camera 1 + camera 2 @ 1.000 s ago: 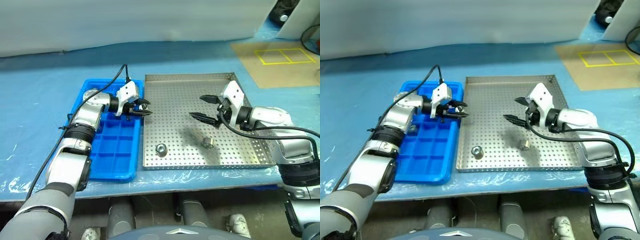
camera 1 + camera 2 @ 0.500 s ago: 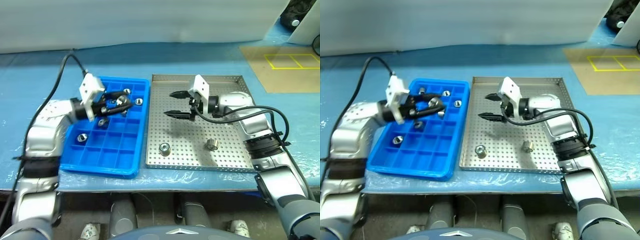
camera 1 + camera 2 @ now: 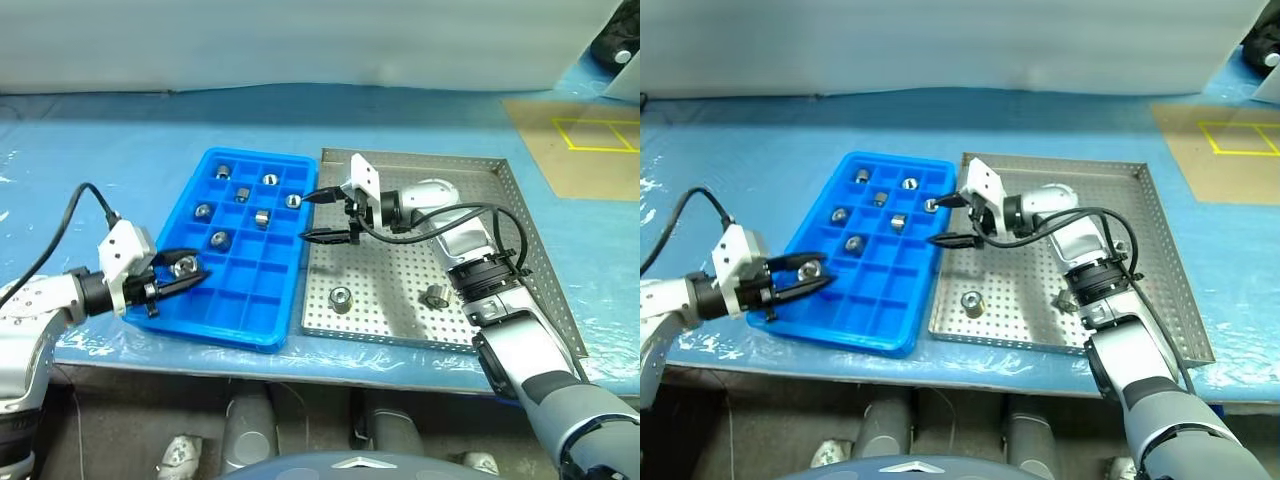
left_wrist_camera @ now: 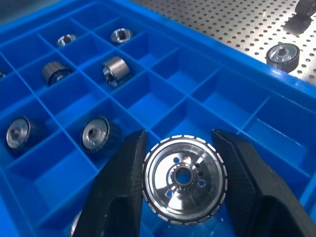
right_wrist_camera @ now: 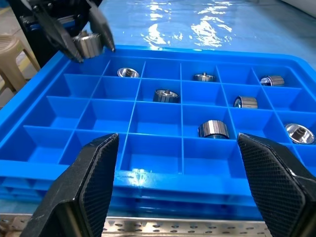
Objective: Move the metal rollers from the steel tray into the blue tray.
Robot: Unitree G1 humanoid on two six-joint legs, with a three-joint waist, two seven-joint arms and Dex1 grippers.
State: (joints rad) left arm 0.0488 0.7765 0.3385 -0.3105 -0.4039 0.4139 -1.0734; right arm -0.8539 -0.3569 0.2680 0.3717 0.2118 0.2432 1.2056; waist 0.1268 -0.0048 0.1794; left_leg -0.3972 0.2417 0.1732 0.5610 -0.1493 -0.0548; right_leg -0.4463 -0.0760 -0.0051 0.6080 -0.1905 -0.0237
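My left gripper (image 3: 190, 272) is shut on a shiny metal roller (image 4: 183, 173), held above the near left corner of the blue tray (image 3: 255, 290). Several metal rollers (image 3: 261, 217) lie in the tray's far compartments. The steel tray (image 3: 390, 275) lies to the right of the blue tray, with two rollers on its perforated floor, one near the front left (image 3: 340, 297) and one further right (image 3: 435, 296). My right gripper (image 3: 305, 217) is open and empty, hanging over the seam between the two trays and pointing toward the blue one.
Both trays rest on a table covered in blue film (image 3: 120, 150). A tan mat with yellow tape squares (image 3: 585, 140) lies at the far right. A black cable (image 3: 80, 205) loops from my left wrist.
The camera has swung. My left gripper drew back with the roller from the blue tray's right side to its near left corner. My right gripper moved left to the steel tray's left edge.
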